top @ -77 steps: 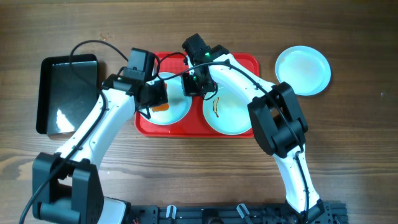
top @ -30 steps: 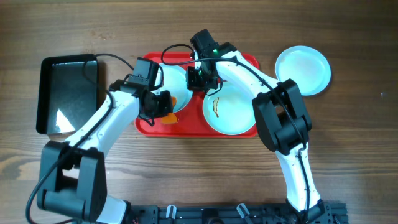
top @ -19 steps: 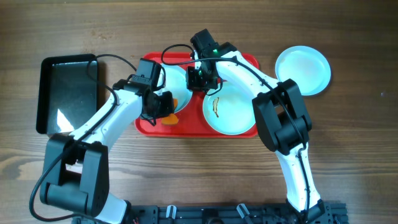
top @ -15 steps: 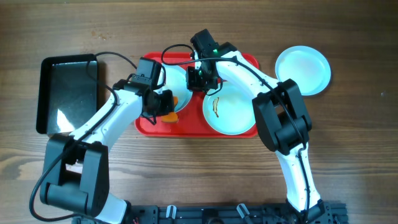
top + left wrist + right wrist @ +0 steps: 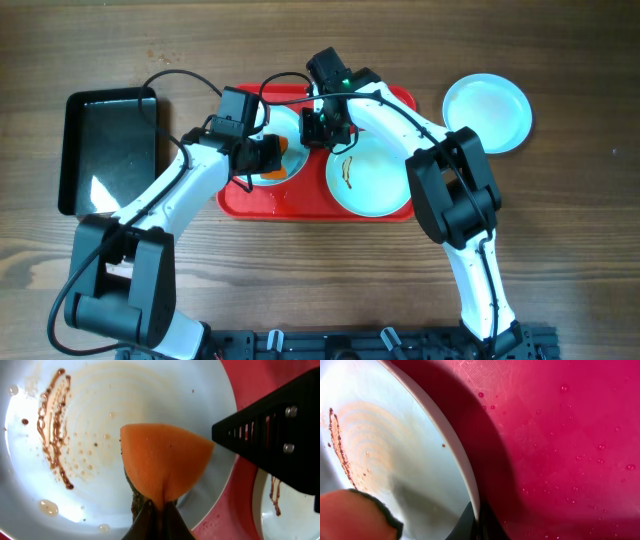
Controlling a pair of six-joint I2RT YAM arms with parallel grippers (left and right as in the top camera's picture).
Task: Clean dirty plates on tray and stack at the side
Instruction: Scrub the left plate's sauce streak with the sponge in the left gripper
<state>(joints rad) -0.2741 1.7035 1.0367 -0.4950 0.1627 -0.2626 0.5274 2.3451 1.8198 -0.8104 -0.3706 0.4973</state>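
Note:
The red tray (image 5: 395,100) holds two plates. The left plate (image 5: 293,163) carries dark sauce smears (image 5: 52,435) and droplets. My left gripper (image 5: 262,155) is shut on an orange sponge (image 5: 165,465) pressed onto this plate (image 5: 100,420). My right gripper (image 5: 322,128) is shut on the same plate's right rim (image 5: 465,470); its jaws (image 5: 477,522) pinch the edge, and its black finger (image 5: 275,445) shows in the left wrist view. The right plate (image 5: 375,175) has a dark and yellowish smear (image 5: 347,172). A third plate (image 5: 487,112) lies on the table, right of the tray.
A glossy black tray (image 5: 110,150) lies on the wooden table, left of the red tray. Water droplets dot the red tray floor (image 5: 560,435). The two arms meet over the tray's left half, with cables looping above them.
My left gripper has dragged the sponge from the near edge of the left plate toward its far right part. The right gripper has stayed clamped on the rim.

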